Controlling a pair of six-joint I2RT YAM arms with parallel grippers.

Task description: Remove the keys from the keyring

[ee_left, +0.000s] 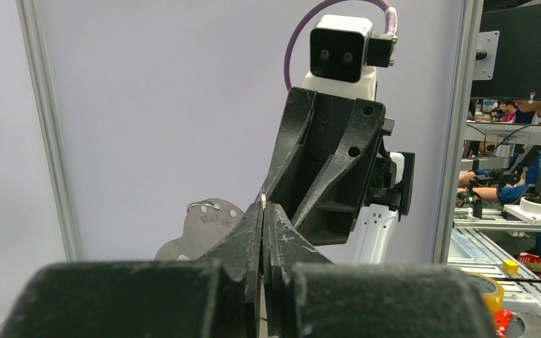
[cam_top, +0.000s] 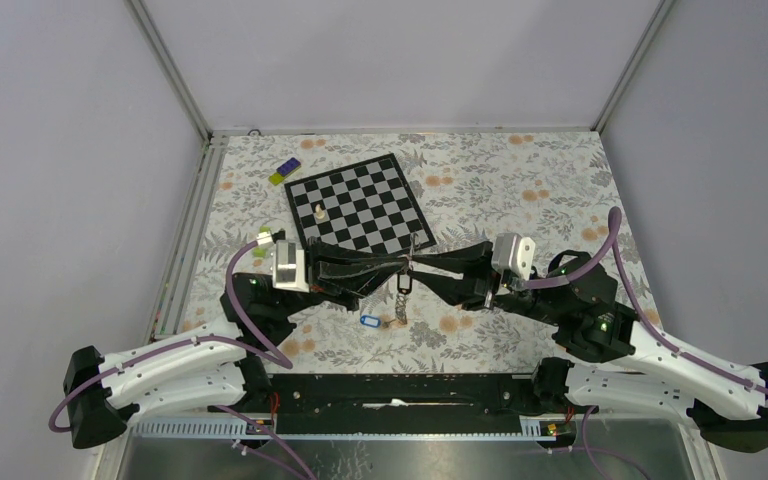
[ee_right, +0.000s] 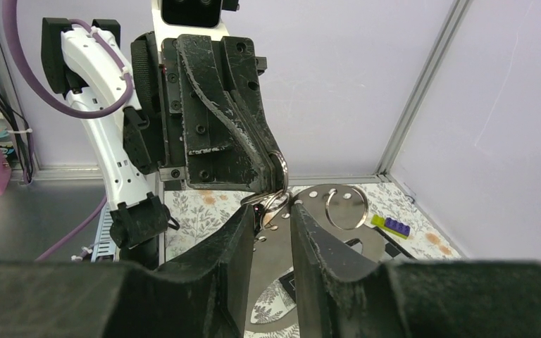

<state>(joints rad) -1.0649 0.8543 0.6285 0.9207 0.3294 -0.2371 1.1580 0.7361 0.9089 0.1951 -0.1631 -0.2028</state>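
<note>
My two arms meet in mid-air over the middle of the worktop (cam_top: 520, 200), just on the near side of the chessboard's (cam_top: 360, 205) near edge. Walls and metal posts close off the left, far and right edges. The widest stretch of flowered cloth runs toward the right edge, and a narrower strip lies between the hanging keys and the near edge. A white chess piece (cam_top: 319, 212) stands on the board's left side, and a purple-and-yellow brick (cam_top: 285, 172) lies toward the far-left corner. My left fingers (ee_left: 263, 211) are pressed fully together on the keyring (ee_right: 280, 169), whose wire loop pokes out just past their tips. A flat silvery key (ee_left: 201, 231) hangs off that ring beside them. My right fingers (ee_right: 243, 232) face the left ones tip to tip and stand a little apart. The metal of the key shows in the gap between them, and I cannot tell whether they actually clamp it or only flank it. More of the keys (cam_top: 401, 292) dangle straight below the pinch toward the cloth, too small from above to sort out. The blue tag (cam_top: 368, 321) sits low just left of them, and I cannot tell whether it rests on the cloth.
</note>
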